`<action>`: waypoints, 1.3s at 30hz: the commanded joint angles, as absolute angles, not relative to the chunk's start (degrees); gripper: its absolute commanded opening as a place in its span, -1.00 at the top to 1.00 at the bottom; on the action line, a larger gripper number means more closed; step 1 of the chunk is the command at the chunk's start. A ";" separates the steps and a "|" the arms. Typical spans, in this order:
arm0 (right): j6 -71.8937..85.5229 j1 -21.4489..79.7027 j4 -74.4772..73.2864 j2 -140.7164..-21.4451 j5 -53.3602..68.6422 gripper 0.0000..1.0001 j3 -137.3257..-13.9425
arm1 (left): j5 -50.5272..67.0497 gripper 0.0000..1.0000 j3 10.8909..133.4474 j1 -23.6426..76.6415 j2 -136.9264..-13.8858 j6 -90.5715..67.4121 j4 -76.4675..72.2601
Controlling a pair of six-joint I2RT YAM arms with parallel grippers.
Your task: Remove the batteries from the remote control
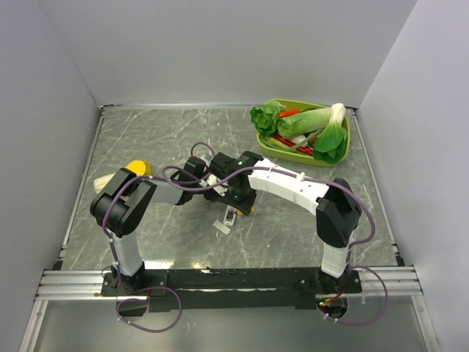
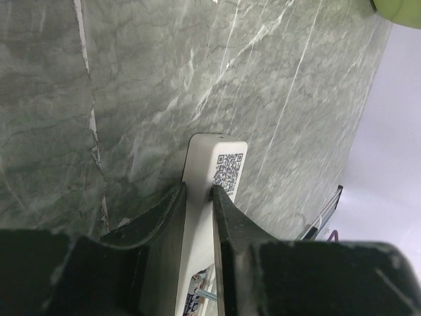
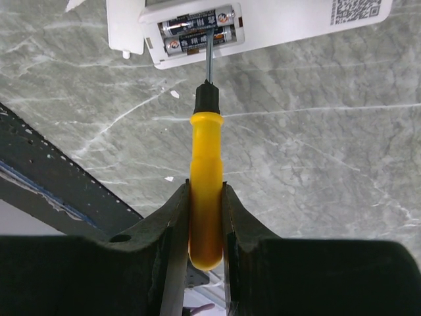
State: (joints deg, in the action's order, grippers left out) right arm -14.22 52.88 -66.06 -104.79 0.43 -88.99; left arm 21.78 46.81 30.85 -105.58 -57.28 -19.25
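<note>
The remote control [image 2: 199,158] lies back-up between the fingers of the left gripper [image 2: 197,194], which clamp its long sides. The right gripper [image 3: 206,194] is closed tight on the yellow screwdriver [image 3: 206,145]. Its tip seems to touch the batteries [image 3: 197,29], both seated in the recess. A white cover [image 3: 125,29] lies just beside the remote control.

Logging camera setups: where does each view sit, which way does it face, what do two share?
Top external: above, behind the bases, facing down at the table; left arm, right arm show.
Left wrist: looks along the left gripper, shut on the remote.
Right wrist: looks along the right gripper, holding the screwdriver at the batteries.
Both wrist views show the remote.
</note>
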 commanded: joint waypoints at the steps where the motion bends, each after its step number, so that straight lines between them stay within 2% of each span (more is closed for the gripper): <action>1: -12.22 53.09 -64.70 -103.99 -0.79 1.00 -87.46 | 19.69 0.49 44.38 32.08 -105.91 -56.51 -14.15; 11: -11.25 53.00 -50.28 -94.75 -0.88 1.00 -71.29 | 19.51 0.50 44.65 32.08 -106.53 -56.34 -13.80; 24: -10.20 50.28 -49.91 -89.04 -0.26 1.00 -71.10 | 19.07 0.47 48.42 31.99 -104.59 -54.76 -10.03; 29: -6.78 47.82 -49.49 -84.39 -0.26 1.00 -65.76 | 18.02 0.21 51.67 31.55 -100.55 -53.62 -7.13; 33: 9.08 40.80 -45.62 -79.90 -3.87 1.00 -59.43 | 16.18 -0.05 54.31 31.20 -96.52 -52.65 -4.31; 39: 22.23 32.79 -41.49 -73.75 -6.68 1.00 -47.56 | 14.76 -0.19 54.06 31.11 -92.30 -52.82 -3.95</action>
